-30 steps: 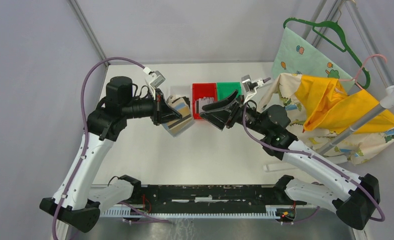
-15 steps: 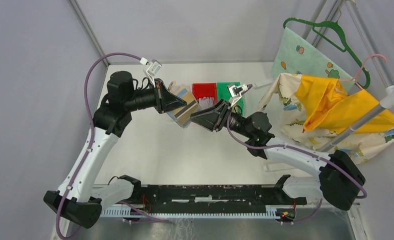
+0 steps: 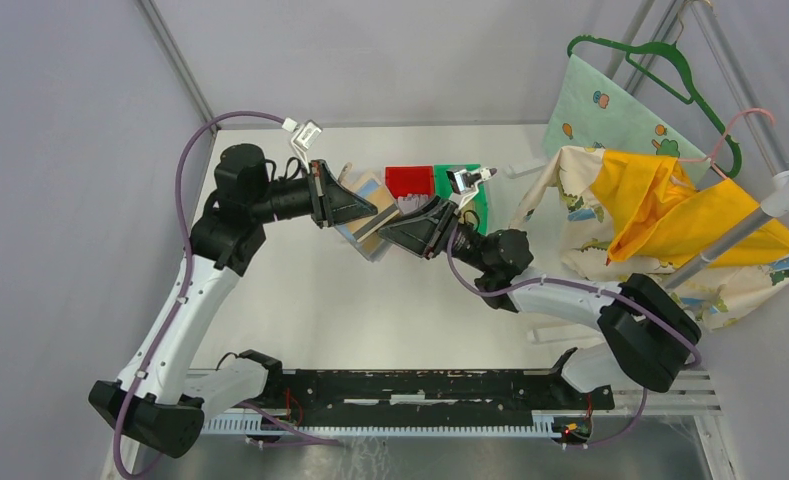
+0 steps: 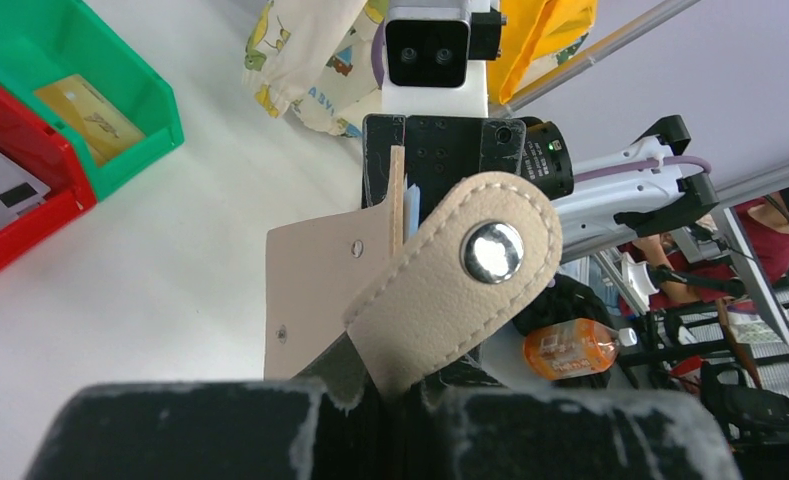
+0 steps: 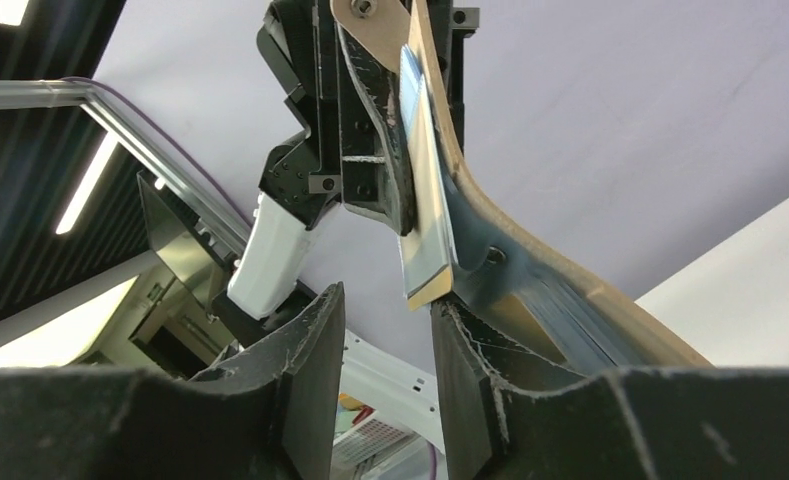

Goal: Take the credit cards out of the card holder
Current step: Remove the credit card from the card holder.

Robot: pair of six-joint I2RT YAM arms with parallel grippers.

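Card holder (image 4: 315,290): soft leather, floppy, light.
Left fingers (image 4: 190,440) clench it; right fingers (image 5: 310,330) parted beside stiff, slick credit card (image 5: 425,235); likely pinch its exposed end.

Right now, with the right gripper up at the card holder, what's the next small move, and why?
Probably ease the right gripper slightly further along the card before closing. Its jaws stand open, and the card's end, sticking out of the card holder that the left gripper clamps, only just reaches the fingertips, close to one finger.
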